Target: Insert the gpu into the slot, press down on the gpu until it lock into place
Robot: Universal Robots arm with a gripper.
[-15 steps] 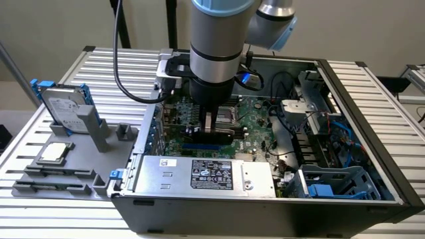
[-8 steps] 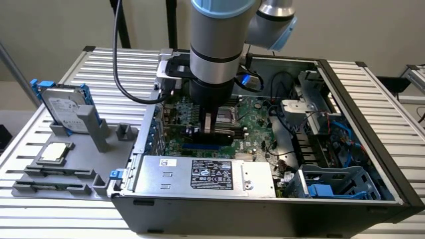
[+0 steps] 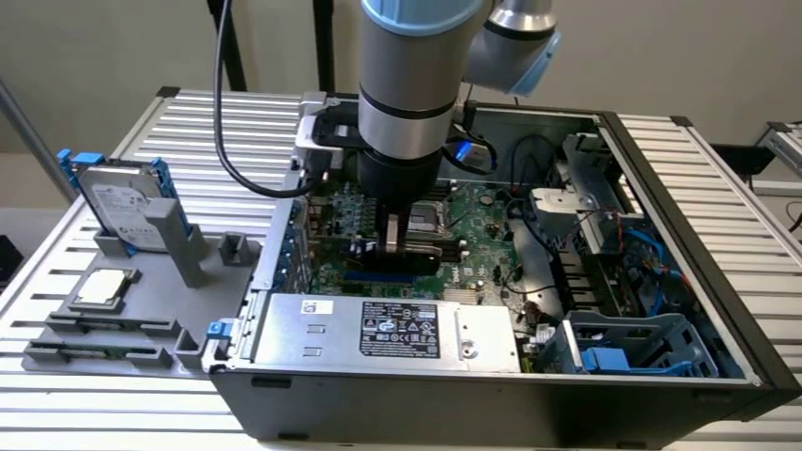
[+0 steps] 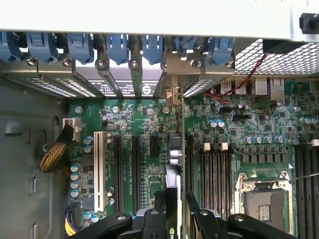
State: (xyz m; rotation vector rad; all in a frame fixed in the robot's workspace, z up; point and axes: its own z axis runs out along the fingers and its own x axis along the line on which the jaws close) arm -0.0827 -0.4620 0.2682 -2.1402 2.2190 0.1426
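Note:
My gripper reaches down into the open computer case and is shut on the gpu, a thin black card held upright on its edge. The slot, a narrow blue strip on the green motherboard, lies right under the card's lower edge. I cannot tell whether the card sits in it. In the wrist view the gpu appears edge-on, running from between the gripper fingers toward the rear bracket opening, with the slot hidden beneath it.
A silver power supply lies close to the card. Black memory slots and the CPU socket flank it, as do other expansion slots. A hard drive with blue rails stands on a grey fixture outside the case.

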